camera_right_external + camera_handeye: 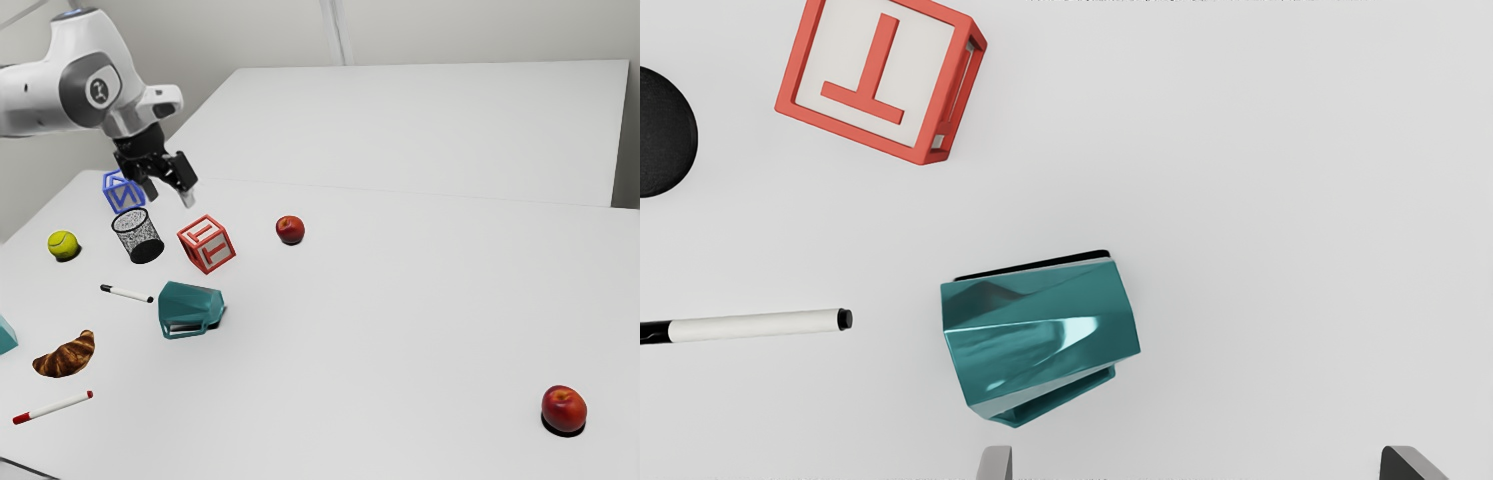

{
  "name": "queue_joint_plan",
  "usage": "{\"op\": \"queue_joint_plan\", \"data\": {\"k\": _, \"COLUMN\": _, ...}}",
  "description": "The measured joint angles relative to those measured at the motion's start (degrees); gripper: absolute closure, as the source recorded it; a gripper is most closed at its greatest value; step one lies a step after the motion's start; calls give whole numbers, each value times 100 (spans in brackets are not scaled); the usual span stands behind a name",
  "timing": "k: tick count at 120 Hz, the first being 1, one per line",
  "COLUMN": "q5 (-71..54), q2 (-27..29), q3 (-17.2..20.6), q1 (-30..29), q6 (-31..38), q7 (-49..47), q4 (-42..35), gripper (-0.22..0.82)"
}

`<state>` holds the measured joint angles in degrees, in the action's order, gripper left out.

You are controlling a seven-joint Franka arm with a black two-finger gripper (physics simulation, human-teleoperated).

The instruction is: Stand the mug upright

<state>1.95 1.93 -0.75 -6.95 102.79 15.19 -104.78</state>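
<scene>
A red toy block [207, 245] bears a raised letter T on its face, red on white, plain to read in the wrist view. A blue block [124, 192] carries what looks like an N. The round badge [102, 90] on the arm [88, 70] has a dark mark too small to make out.

The arm comes in from the exterior view's upper left, its hand pointing down. The gripper [170, 194] is raised above the table [400, 320], its two fingers spread wide apart with nothing between them.

The teal mug [188, 303] lies on its side on the table, near the red block and just beside a white marker [127, 293] with a black cap. In the wrist view its handle [1066, 398] is on the side toward the fingertips, and the mug is apart from both fingers. A black mesh cup [138, 237] stands between the blue block and the red one.
</scene>
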Motion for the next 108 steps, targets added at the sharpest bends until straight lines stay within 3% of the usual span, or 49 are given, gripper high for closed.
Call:
{"op": "queue_joint_plan", "data": {"k": 27, "q5": -106, "q2": 100, "q3": -106, "q1": 510, "q6": -92, "q7": -404, "q4": 48, "gripper": 0}}
{"op": "queue_joint_plan", "data": {"k": 45, "q5": -110, "q2": 205, "q3": -105, "q1": 529, "q6": -132, "q7": -584, "q4": -22, "gripper": 0}}
{"op": "queue_joint_plan", "data": {"k": 72, "q5": 316, "q2": 187, "q3": -129, "q1": -288, "q6": -117, "q7": -515, "q4": -552, "gripper": 0}}
{"op": "queue_joint_plan", "data": {"k": 108, "q5": 1227, "q2": -418, "q3": -136, "q1": -1226, "q6": 503, "q7": 697, "q4": -945, "gripper": 0}}
